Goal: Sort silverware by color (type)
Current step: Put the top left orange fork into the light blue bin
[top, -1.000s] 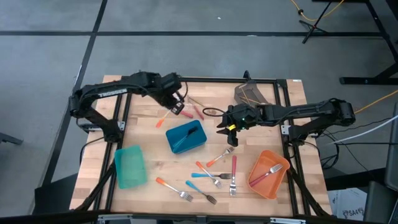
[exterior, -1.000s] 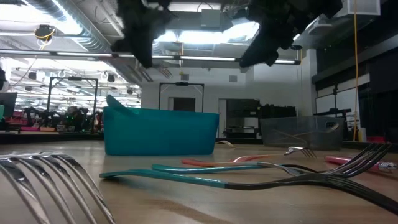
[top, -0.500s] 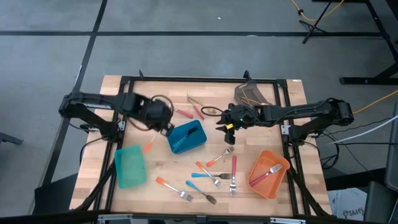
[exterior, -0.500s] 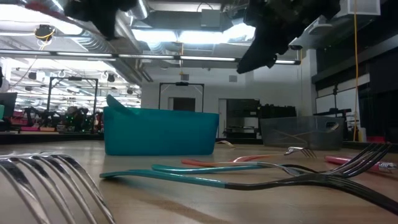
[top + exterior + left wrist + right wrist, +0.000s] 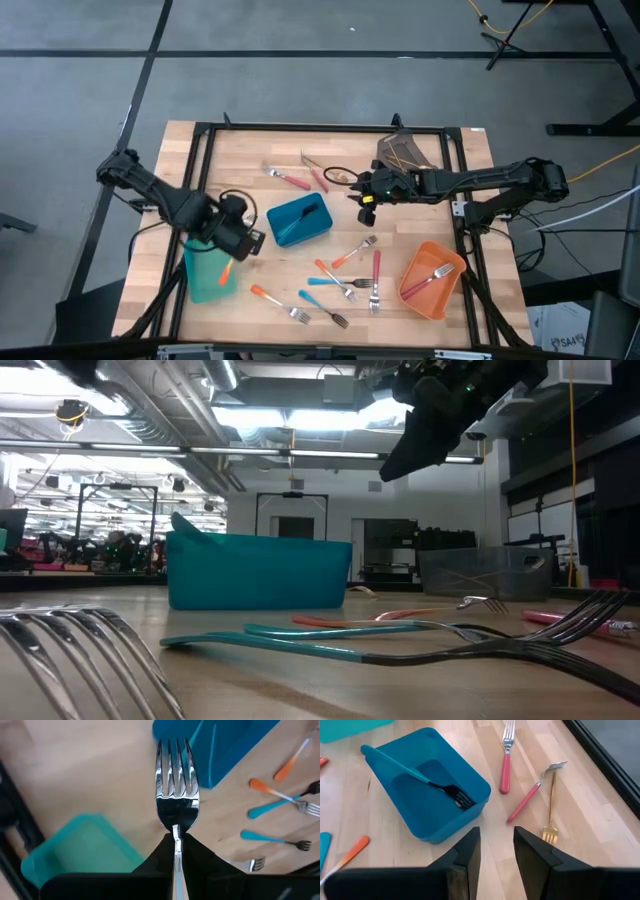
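orange-handled fork [image 5: 175, 802] clamped in left gripper [image 5: 238, 247], over teal bin [image 5: 207, 268]

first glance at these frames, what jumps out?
The left claw shut on an orange-handled fork, hanging above the teal bin at the table's front left. Next, the blue bin mid-table with one blue-handled fork inside. The right claw hangs open just right of that bin, and loose forks lie scattered toward the orange bin.

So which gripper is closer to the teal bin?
Left. The left gripper hangs over the teal bin's edge, holding a fork; the right gripper is beyond the blue bin.
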Action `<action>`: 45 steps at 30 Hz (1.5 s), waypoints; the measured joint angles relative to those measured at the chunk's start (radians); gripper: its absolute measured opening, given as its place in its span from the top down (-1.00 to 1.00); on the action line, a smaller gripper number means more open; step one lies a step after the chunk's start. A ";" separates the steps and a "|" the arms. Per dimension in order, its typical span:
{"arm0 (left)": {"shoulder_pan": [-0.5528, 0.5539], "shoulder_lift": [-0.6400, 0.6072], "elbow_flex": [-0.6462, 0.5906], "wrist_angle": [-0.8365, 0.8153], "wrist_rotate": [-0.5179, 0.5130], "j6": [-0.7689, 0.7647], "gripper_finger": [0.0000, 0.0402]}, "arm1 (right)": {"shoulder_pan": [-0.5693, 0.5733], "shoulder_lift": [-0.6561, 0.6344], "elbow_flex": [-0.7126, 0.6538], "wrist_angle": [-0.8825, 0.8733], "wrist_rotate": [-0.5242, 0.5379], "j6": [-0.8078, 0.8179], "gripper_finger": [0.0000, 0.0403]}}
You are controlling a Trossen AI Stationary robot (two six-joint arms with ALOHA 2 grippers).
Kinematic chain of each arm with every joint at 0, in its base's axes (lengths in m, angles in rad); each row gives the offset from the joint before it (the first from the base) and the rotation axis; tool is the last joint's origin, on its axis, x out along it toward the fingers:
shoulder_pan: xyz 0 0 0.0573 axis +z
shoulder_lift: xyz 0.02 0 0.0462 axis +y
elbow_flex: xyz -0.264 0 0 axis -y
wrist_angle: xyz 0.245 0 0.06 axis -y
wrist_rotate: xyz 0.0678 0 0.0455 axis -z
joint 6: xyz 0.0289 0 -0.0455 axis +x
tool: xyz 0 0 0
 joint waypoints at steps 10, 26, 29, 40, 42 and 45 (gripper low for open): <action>-0.182 0.088 0.000 -0.062 0.084 -0.280 0.93 | 0.000 0.000 0.000 0.000 0.000 0.000 0.45; -0.323 0.319 0.000 -0.142 0.285 -0.443 0.93 | 0.000 -0.001 0.000 0.000 0.000 0.000 0.45; -0.325 0.342 -0.001 -0.144 0.284 -0.437 0.93 | 0.000 -0.001 0.000 0.000 0.000 0.000 0.45; -0.296 0.347 -0.126 -0.143 0.319 -0.338 0.93 | 0.000 -0.001 0.000 0.000 -0.001 -0.050 0.45; -0.277 0.347 -0.151 -0.142 0.326 -0.293 0.93 | 0.000 -0.001 0.000 0.000 -0.001 -0.050 0.45; -0.240 0.347 -0.182 -0.139 0.328 -0.202 0.93 | 0.000 -0.001 0.000 0.000 -0.001 -0.050 0.45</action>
